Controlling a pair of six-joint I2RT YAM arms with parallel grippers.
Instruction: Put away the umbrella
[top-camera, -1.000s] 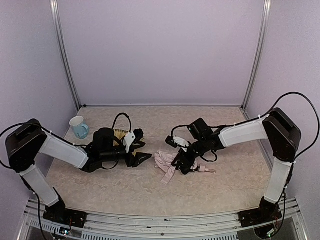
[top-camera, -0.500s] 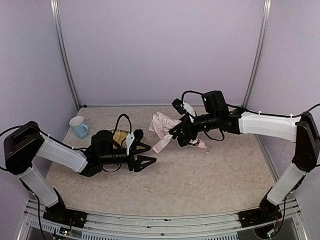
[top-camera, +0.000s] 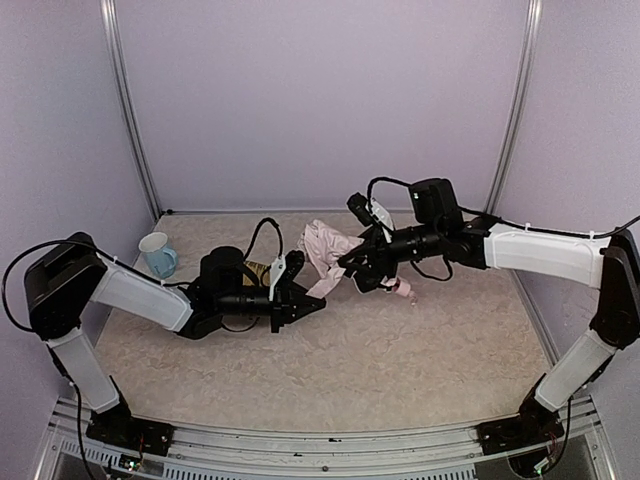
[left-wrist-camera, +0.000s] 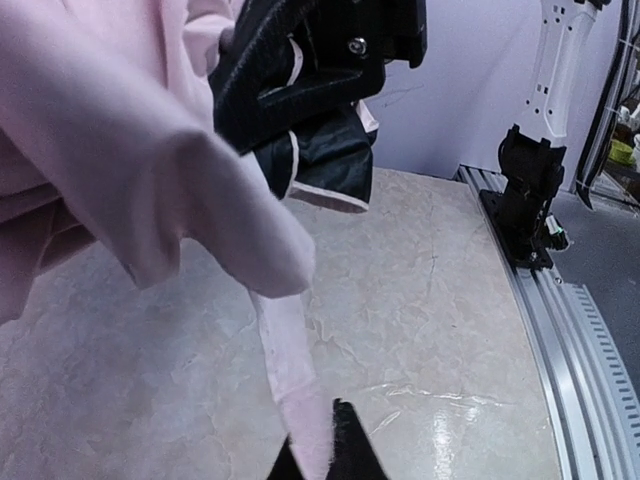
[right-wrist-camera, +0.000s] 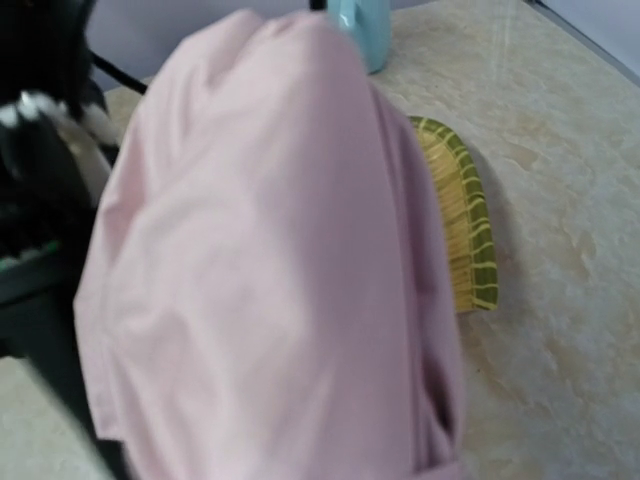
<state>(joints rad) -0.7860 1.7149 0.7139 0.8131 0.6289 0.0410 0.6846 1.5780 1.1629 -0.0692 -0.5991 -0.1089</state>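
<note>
The umbrella (top-camera: 325, 248), a bundle of pale pink fabric with black lining, hangs above the table at mid-back, and my right gripper (top-camera: 362, 268) is shut on it. Its small pink handle (top-camera: 403, 290) dangles to the right of that gripper. A narrow pink strip (left-wrist-camera: 285, 370) of the umbrella hangs down, and my left gripper (left-wrist-camera: 318, 460) is shut on its lower end. From above, the left gripper (top-camera: 312, 303) sits low, just under the bundle's left side. Pink fabric (right-wrist-camera: 270, 280) fills the right wrist view and hides that gripper's fingers.
A woven yellow bamboo tray (right-wrist-camera: 465, 230) lies on the table behind the left gripper, partly hidden from above (top-camera: 258, 272). A pale blue mug (top-camera: 157, 254) stands at the back left. The right arm's base (left-wrist-camera: 530, 190) and the table's metal rail are at the near right.
The right arm lifted the umbrella almost straight up off the table. The left gripper moved right, under the bundle, and closed on the hanging pink strip.
</note>
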